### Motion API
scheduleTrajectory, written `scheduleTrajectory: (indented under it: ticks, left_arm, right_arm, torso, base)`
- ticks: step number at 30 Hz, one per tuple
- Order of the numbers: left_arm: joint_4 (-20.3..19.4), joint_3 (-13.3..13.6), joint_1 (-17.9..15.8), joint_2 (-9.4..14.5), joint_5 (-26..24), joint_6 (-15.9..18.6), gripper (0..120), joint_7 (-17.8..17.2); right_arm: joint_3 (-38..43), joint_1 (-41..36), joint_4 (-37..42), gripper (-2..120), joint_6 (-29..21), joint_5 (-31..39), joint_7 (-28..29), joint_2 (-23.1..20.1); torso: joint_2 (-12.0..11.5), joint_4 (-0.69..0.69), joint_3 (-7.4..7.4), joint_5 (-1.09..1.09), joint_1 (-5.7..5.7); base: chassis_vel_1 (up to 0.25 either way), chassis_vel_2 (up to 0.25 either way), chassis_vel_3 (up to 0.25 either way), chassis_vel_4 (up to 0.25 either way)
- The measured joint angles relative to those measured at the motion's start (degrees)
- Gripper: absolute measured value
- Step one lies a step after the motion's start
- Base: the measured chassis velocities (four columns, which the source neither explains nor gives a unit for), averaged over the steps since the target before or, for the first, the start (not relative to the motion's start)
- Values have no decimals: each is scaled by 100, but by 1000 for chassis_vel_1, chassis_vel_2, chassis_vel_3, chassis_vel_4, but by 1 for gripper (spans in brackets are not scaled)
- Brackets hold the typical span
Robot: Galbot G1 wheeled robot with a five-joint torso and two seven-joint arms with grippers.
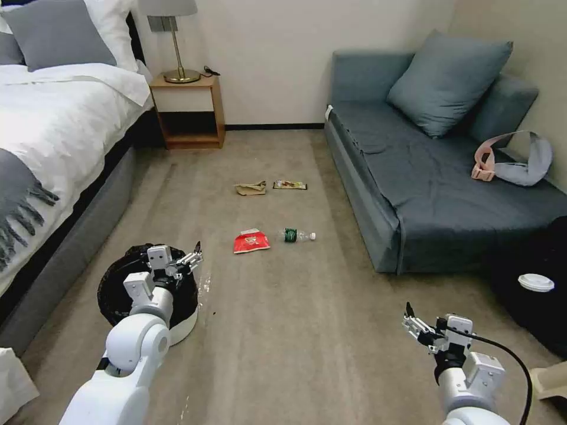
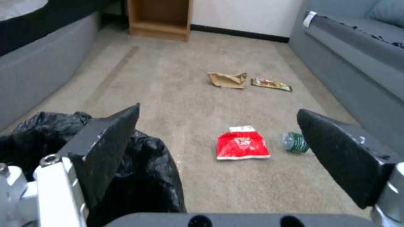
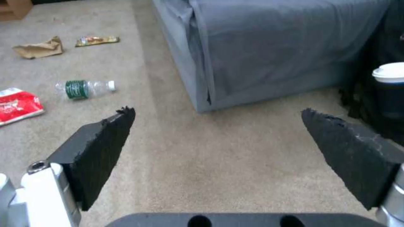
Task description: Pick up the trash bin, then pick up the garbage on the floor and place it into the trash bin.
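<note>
The trash bin (image 1: 116, 290), lined with a crinkled black bag (image 2: 147, 176), stands on the floor (image 1: 295, 330) at my near left. My left gripper (image 1: 192, 255) (image 2: 219, 110) hovers open over the bin's far rim, holding nothing. Ahead lie the garbage items: a red snack bag (image 1: 251, 241) (image 2: 242, 146), a clear bottle (image 1: 295, 235) (image 3: 84, 89) with a green label, a crumpled brown paper bag (image 1: 251, 188) (image 2: 228, 79) and a yellow-brown wrapper (image 1: 289, 185) (image 2: 271, 84). At the near right my right gripper (image 1: 411, 321) (image 3: 216, 111) is open above bare carpet.
A bed (image 1: 53, 130) runs along the left, with a wooden nightstand (image 1: 189, 112) at the far wall. The grey sofa (image 1: 425, 171) on the right carries a pink-and-grey strap (image 1: 514, 162). A dark cup with a white lid (image 1: 534, 282) sits beside the sofa.
</note>
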Motion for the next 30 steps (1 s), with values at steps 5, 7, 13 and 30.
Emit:
scheduleTrajectory:
  ticks: [5,7,13,30]
  left_arm:
    - [-44,-36,83,-22,30,-23,100,3]
    - [-46,-54,104,-29,47,-41,100,5]
    - [-41,-85,103,-49,67,-38,100,-2]
    - [-6,-970,27,518,-207,407,99,-241]
  right_arm:
    - [-41,23,-59,100,43,-19,-5,-4]
    - [-76,50,-89,100,61,-31,-11,-10]
    - [-104,131,-157,100,64,-33,-15,-59]
    - [-312,409,-490,100,107,-41,-32,-137]
  torso:
    - [0,0,0,1,0]
    - [0,0,0,1,0]
    - [0,0,0,1,0]
    - [0,0,0,0,0]
  base:
    - [0,0,0,0]
    - [0,0,0,0]
    - [0,0,0,0]
    - [0,0,0,0]
